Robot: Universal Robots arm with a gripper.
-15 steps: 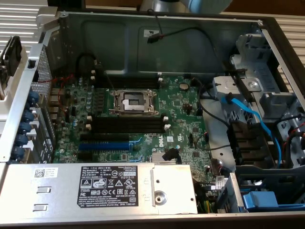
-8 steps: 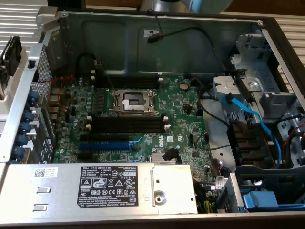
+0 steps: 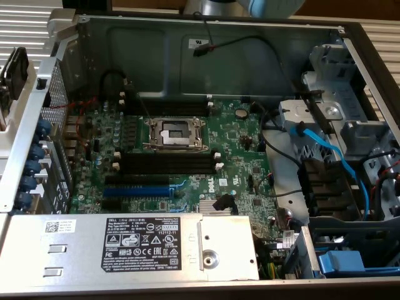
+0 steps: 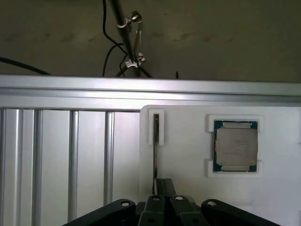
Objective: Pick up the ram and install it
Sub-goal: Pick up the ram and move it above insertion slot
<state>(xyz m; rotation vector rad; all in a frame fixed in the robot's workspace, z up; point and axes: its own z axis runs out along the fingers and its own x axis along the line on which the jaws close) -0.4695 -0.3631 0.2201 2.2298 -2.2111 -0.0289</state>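
ram stands on its thin edge in a narrow clip of the white tray, with a loose processor chip seated in its own pocket well apart from it. the gripper sits right at the near end of the stick, its two fingers drawn so close together that i see barely a seam between them. whether they pinch the stick or only rest beside it, i can't tell. over in the open computer case, the long black slots on the green board have no stick in them yet. my worry is the hold: if the tips sit a touch to one side, a lift would likely drag the stick crooked in its clip, or let it slip and drop flat onto the tray.
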